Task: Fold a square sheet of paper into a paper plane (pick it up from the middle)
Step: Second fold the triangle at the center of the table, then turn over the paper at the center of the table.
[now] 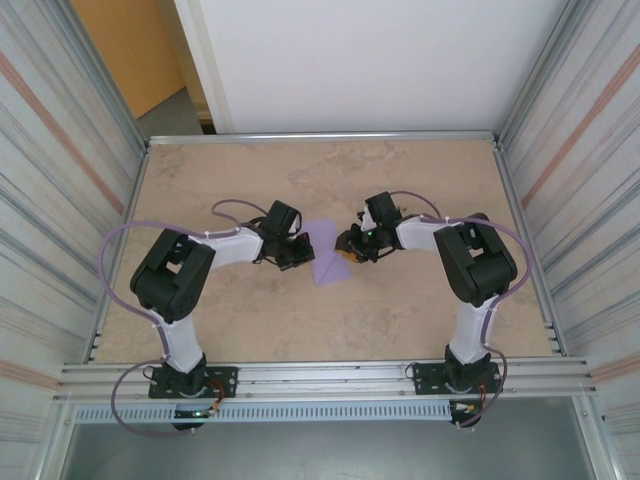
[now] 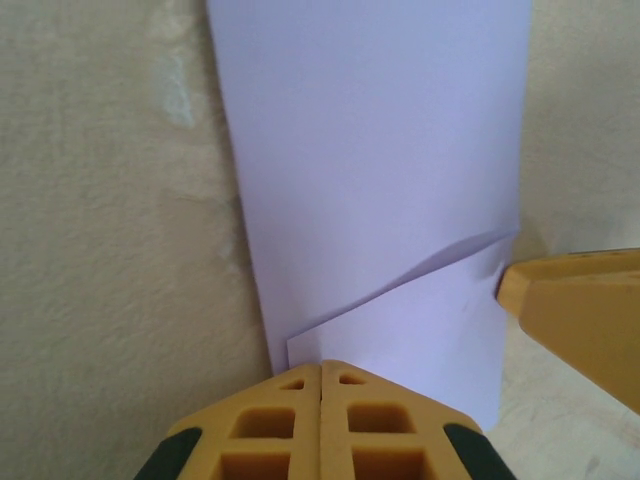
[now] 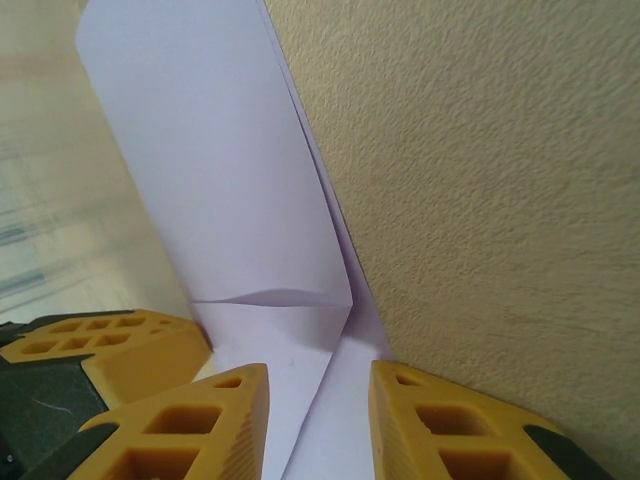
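The lavender square sheet of paper (image 1: 326, 255) lies on the table between my two grippers, folded into a long band (image 2: 370, 150) with one corner flap (image 2: 420, 330) turned over it. My left gripper (image 2: 321, 368) is shut, its tips at the paper's near edge, with no paper visibly pinched between them. My right gripper (image 3: 320, 385) is open and sits at the right side of the sheet (image 3: 230, 180), where the flap (image 3: 275, 340) lies. One right finger (image 2: 580, 310) shows beside the paper in the left wrist view. No paper plane is in view.
The tan stone-patterned table (image 1: 250, 180) is framed by metal rails and corrugated side walls (image 1: 50, 150). Both arms bend inward from their bases at the near edge. The left gripper's fingers (image 3: 100, 345) sit close to my right gripper.
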Robot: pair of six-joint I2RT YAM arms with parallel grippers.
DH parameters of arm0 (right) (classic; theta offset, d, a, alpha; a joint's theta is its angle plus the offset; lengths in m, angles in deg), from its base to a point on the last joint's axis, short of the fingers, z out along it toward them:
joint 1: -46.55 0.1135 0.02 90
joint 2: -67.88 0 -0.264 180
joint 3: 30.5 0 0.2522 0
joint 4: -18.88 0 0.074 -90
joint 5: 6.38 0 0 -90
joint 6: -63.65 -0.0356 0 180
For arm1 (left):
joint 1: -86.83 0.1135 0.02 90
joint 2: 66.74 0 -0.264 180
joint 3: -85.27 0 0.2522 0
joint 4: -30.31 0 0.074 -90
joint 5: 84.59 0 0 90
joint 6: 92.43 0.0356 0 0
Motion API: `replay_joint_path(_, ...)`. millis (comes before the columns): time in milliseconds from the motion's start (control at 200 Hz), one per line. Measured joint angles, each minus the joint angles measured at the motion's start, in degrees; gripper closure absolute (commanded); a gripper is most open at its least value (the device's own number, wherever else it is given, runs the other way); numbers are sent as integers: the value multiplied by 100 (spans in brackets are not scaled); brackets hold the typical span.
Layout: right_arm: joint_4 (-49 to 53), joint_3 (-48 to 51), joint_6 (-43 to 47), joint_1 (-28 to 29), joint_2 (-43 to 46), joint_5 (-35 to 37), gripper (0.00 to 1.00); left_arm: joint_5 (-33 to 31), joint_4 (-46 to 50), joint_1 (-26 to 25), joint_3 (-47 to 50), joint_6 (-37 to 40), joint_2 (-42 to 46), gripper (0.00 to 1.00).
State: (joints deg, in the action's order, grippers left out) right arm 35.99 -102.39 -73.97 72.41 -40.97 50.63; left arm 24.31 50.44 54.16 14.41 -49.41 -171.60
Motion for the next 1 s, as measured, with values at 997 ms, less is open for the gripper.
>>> replay_joint_path(997, -168, -184, -192, 203, -184, -350, 80, 2, -326, 11, 173, -345, -35, 94)
